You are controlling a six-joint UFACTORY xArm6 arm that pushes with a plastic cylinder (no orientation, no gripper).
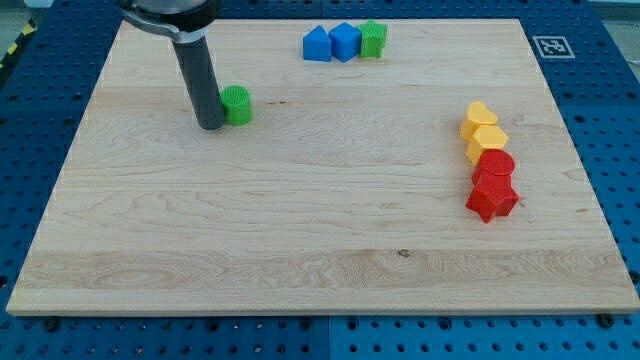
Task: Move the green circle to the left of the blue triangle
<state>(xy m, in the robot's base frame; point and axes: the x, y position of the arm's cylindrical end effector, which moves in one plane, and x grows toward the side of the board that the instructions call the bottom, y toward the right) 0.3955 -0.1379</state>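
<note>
The green circle (pixel 237 105) sits on the wooden board in the upper left part of the view. My tip (pixel 211 124) rests right against its left side, touching or nearly touching it. The blue triangle (pixel 317 44) stands near the view's top edge, well to the upper right of the green circle. It is the leftmost of a row with a blue cube (pixel 345 41) and a green star-shaped block (pixel 373 39) beside it.
At the view's right, two yellow blocks (pixel 482 130) and two red blocks (pixel 492 185) form a column. The wooden board (pixel 300 230) lies on a blue perforated table. A marker tag (pixel 551 46) lies past the board's top right corner.
</note>
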